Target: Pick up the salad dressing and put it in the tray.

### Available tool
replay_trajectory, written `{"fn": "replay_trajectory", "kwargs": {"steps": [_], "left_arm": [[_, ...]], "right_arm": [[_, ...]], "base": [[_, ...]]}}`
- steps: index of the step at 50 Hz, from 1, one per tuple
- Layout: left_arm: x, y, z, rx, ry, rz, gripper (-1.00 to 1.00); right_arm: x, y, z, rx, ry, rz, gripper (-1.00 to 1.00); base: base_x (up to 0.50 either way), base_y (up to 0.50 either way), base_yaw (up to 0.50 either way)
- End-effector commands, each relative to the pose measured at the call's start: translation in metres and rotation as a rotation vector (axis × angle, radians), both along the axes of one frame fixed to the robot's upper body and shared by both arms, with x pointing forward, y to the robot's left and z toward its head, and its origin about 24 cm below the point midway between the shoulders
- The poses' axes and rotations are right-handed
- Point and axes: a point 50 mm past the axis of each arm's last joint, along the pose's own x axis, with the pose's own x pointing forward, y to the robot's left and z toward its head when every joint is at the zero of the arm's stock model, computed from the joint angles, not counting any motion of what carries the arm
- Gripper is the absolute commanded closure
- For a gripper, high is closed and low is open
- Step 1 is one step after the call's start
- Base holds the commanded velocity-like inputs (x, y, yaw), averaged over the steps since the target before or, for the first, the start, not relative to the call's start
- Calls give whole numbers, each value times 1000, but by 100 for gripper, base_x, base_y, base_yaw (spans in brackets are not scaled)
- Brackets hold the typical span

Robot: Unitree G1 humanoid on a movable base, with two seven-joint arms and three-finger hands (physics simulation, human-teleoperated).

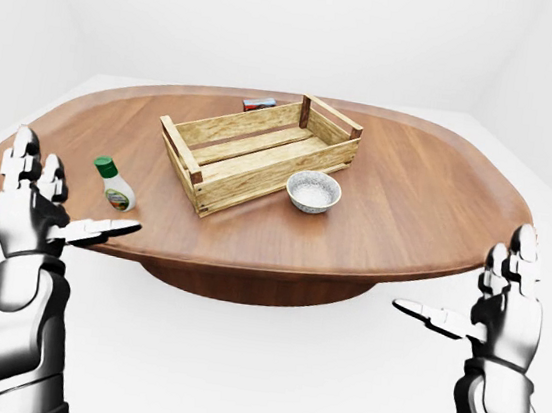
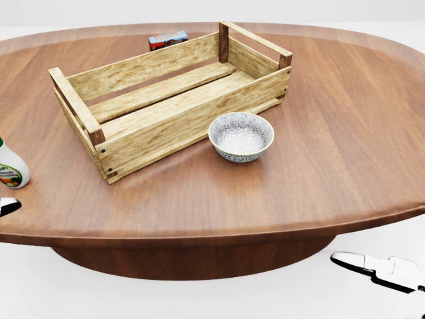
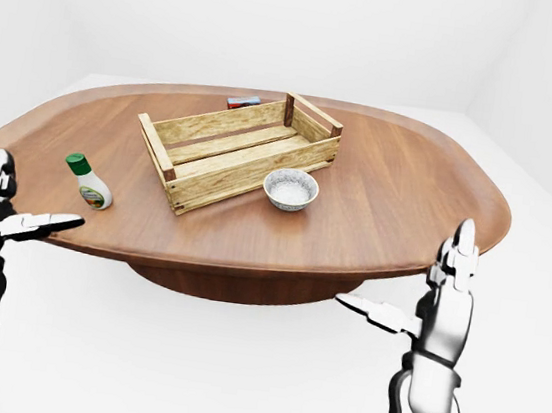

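Note:
The salad dressing bottle (image 1: 115,188), white with a green cap, stands upright near the table's left edge; the head view shows only its lower part (image 2: 10,170) at the left border. The tray is a slatted wooden crate (image 1: 222,169) at the table's middle, empty. My left hand (image 1: 59,212) is open, held off the table's left edge, its thumb just below the bottle and apart from it. My right hand (image 1: 480,310) is open, off the table's right edge, far from both.
A patterned grey bowl (image 1: 313,191) sits right beside the crate's near wall. A small red and blue box (image 1: 259,105) lies beyond the crate. The oval brown table (image 1: 417,204) rests on a central pedestal, with white floor all around.

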Motion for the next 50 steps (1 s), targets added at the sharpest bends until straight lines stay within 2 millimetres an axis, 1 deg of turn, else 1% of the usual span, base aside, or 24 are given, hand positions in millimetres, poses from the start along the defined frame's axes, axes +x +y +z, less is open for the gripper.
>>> {"fn": "replay_trajectory", "kwargs": {"steps": [1, 3, 5, 6, 7, 9, 13, 15, 17, 18, 20, 23, 25, 26, 29, 35, 37, 38, 43, 50], "left_arm": [[-24, 50, 45, 43, -135, 139, -100], [-30, 58, 51, 56, -151, 163, -100], [-37, 67, 57, 61, -167, 192, -100], [-40, 72, 59, 61, -173, 210, -100], [-49, 82, 67, 56, -205, 243, -100], [-58, 92, 75, 46, -237, 277, -100], [-73, 106, 90, 41, -287, 326, -100], [-78, 111, 93, 40, -296, 343, -100], [-82, 116, 93, 36, -296, 361, -100], [-83, 118, 93, 30, -297, 369, -100], [-85, 123, 92, 23, -286, 379, -100], [-86, 129, 91, 0, -284, 413, -100], [-87, 138, 89, -43, -282, 479, -100], [-89, 147, 86, -86, -279, 536, -100], [-94, 153, 87, -117, -288, 561, -100], [-99, 148, 94, -110, -326, 562, -100], [-99, 147, 95, -106, -328, 562, -100], [-96, 148, 91, -115, -312, 558, -100], [-95, 148, 90, -116, -306, 553, -100], [-97, 145, 94, -104, -326, 548, -100]], "right_arm": [[-61, -33, 55, -162, -187, -228, -100], [-77, -36, 70, -209, -236, -267, -100], [-88, -38, 77, -232, -262, -292, -100], [-92, -38, 80, -242, -272, -299, -100], [-100, -40, 83, -245, -288, -320, -100], [-110, -42, 86, -252, -300, -342, -100], [-121, -45, 92, -262, -330, -361, -100], [-118, -44, 91, -292, -294, -359, -100], [-116, -47, 86, -317, -240, -410, -100], [-118, -50, 84, -317, -234, -456, -100], [-134, -63, 78, -329, -160, -549, -100], [-140, -65, 79, -315, -173, -535, -100], [-143, -66, 79, -319, -165, -546, -100], [-142, -65, 79, -325, -165, -543, -100], [-141, -64, 80, -332, -166, -539, -100], [-133, -60, 81, -357, -156, -515, -100], [-131, -59, 82, -371, -157, -517, -100], [-128, -58, 84, -388, -153, -514, -100], [-125, -56, 83, -411, -132, -519, -100], [-123, -58, 81, -425, -105, -535, -100]], "base": [[0, 0, 0], [0, 0, 0], [0, 0, 0], [0, 0, 0], [0, 0, 0], [0, 0, 0], [0, 0, 0], [0, 0, 0], [34, 26, 0], [41, 33, 0], [41, 33, 0], [41, 33, 0], [41, 33, 0], [41, 32, 0], [41, 33, 0], [41, 32, 0], [41, 33, 0], [41, 33, 0], [41, 33, 0], [41, 33, 0]]}}
